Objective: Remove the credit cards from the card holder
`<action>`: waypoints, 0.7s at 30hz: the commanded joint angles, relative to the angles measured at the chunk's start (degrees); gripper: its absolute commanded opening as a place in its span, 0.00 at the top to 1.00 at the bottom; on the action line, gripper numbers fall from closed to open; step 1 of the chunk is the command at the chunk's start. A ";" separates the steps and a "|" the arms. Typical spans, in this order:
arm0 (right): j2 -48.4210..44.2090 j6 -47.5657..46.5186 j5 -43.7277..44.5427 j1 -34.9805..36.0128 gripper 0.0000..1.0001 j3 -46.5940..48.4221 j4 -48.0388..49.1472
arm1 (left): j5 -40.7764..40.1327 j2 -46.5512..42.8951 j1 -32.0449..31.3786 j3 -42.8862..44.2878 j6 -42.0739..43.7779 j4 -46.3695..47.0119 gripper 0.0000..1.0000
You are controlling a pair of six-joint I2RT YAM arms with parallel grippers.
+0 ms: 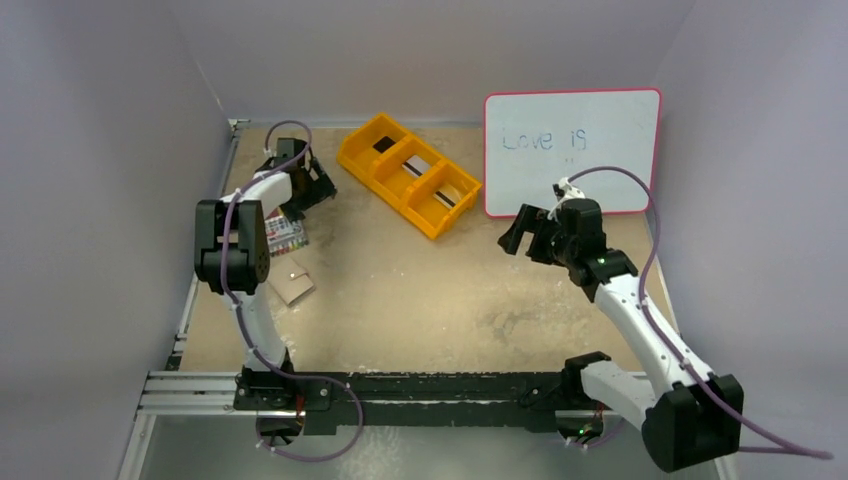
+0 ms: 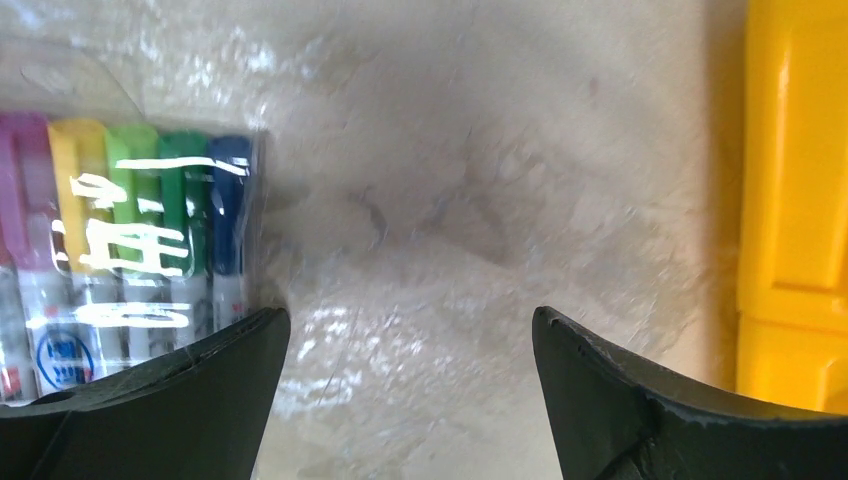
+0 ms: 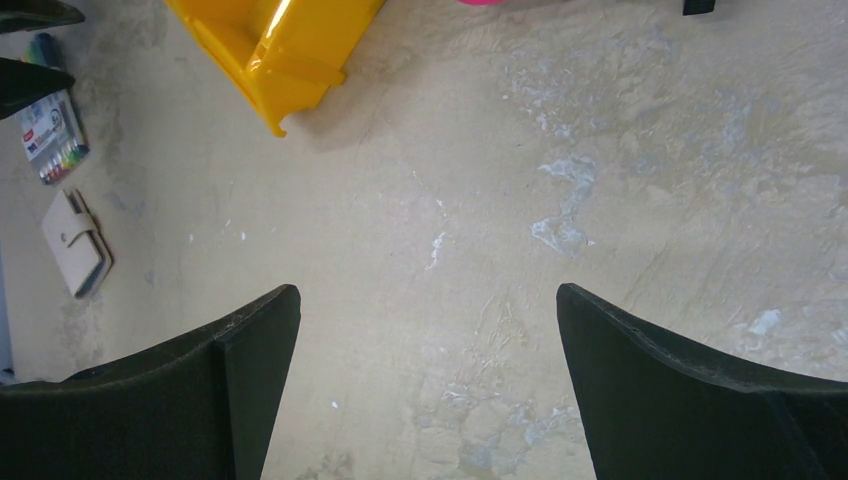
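Through the left wrist camera I see the two dark jaws at the bottom of the frame, spread wide, with only bare tabletop (image 2: 480,180) between them. The tabletop is beige, mottled and scuffed, with pale patches of glare. On the left lies a pack of markers (image 2: 130,230) in shiny clear wrapping, its pink, yellow, two green and blue caps side by side. The left jaw overlaps the pack's lower edge; I cannot tell whether they touch. Along the right edge runs the wall of a yellow-orange plastic tray (image 2: 795,180), its lower part crossed by the right jaw.
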 commanded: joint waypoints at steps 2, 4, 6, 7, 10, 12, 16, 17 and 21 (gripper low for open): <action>6.43 1.78 -4.82 -0.16 0.02 4.16 6.30 | 0.92 -6.57 -0.53 -3.73 2.54 -1.76 0.08; 10.14 3.36 -4.86 0.24 0.03 5.66 8.47 | 3.49 -9.91 -1.38 -5.24 1.97 1.36 0.08; 14.34 5.05 -1.18 1.66 0.03 9.00 8.40 | 6.04 -13.01 -3.21 -6.02 2.43 3.73 0.09; 16.24 5.72 1.61 2.78 0.02 10.81 7.89 | 7.38 -14.15 -4.32 -6.03 3.13 4.54 0.09; 22.20 8.45 10.08 5.79 0.01 16.25 4.79 | 9.85 -16.15 -8.49 -4.40 6.05 6.63 0.09; 24.22 8.71 11.91 6.76 0.00 18.40 3.39 | 10.32 -16.36 -11.82 -2.45 8.88 7.79 0.09; 23.78 8.99 11.60 7.32 0.00 17.51 2.87 | 15.37 -13.56 -16.76 1.86 11.41 10.65 0.09; 22.83 9.03 11.58 7.34 0.00 16.40 3.12 | 16.79 -12.56 -17.25 2.67 10.97 11.70 0.09; 18.01 9.13 10.88 7.35 0.00 11.26 4.16 | 19.34 -7.79 -19.43 6.92 10.80 13.54 0.09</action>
